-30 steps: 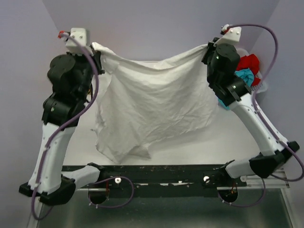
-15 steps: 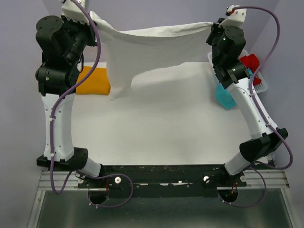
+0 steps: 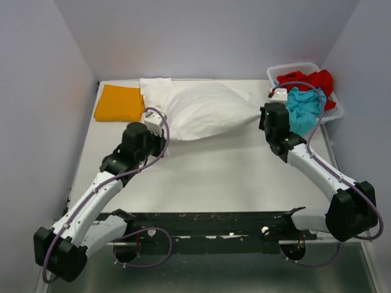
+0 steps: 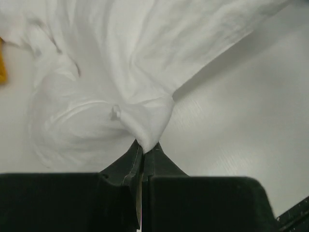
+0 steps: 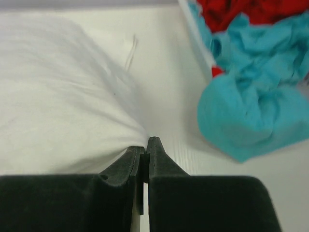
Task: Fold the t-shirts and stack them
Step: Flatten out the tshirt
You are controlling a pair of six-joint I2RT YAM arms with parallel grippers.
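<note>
A white t-shirt (image 3: pixel 204 110) lies billowed on the table at the back middle, stretched between both grippers. My left gripper (image 3: pixel 157 128) is shut on its left edge; in the left wrist view the cloth (image 4: pixel 145 96) bunches into the closed tips of that gripper (image 4: pixel 144 147). My right gripper (image 3: pixel 263 117) is shut on the shirt's right edge (image 5: pixel 72 111), its tips (image 5: pixel 146 145) pinching the fabric well above the table. A folded orange-yellow t-shirt (image 3: pixel 119 102) lies at the back left. Red (image 3: pixel 308 79) and teal (image 3: pixel 305 107) t-shirts fill the basket.
A white lattice basket (image 3: pixel 296 67) stands at the back right, with teal cloth (image 5: pixel 251 111) spilling over its near side close to my right gripper. Purple walls close in the back and both sides. The black rail (image 3: pixel 208 223) runs along the near edge.
Both arms have come down from high up, lowering the spread white t-shirt onto the back of the table, where it now lies puffed. Both grips stayed shut.
</note>
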